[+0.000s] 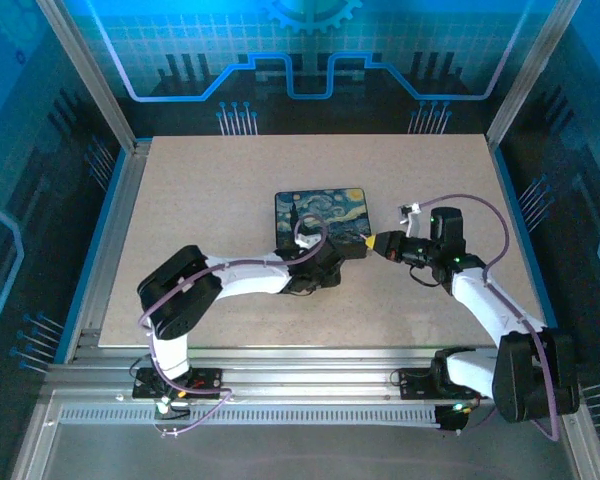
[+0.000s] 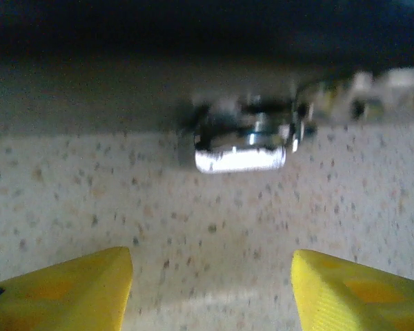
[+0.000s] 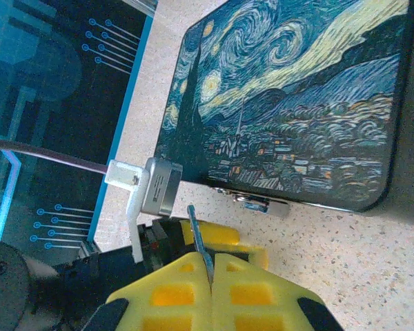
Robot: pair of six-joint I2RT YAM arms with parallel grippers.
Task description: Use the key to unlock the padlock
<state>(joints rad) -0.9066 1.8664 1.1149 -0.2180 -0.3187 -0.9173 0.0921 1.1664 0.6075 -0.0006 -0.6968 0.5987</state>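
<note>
Right claw [image 3: 212,270]: closed, pinching the key [image 3: 196,226], thin blade at lower centre of frame, below painted box [image 3: 297,89]. Left claw [image 2: 210,272]: parted, holding nothing; blurred padlock [image 2: 240,150] at centre on table [image 2: 193,221].

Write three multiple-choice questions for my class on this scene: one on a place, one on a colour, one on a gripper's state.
1. Where is the padlock relative to the painted box?
A. On its lid
B. Against its side wall, low by the table
C. Far from it, at a corner

2. What colour are the left gripper's fingers?
A. Yellow
B. Red
C. White

3. What state is the right gripper in?
A. Wide open, empty
B. Shut on the key
C. Shut on the padlock

Answers:
1 B: the left wrist view shows the shiny lock at the foot of the box wall.
2 A: both tips are yellow.
3 B: a thin metal blade sticks out between its closed fingers.
</note>
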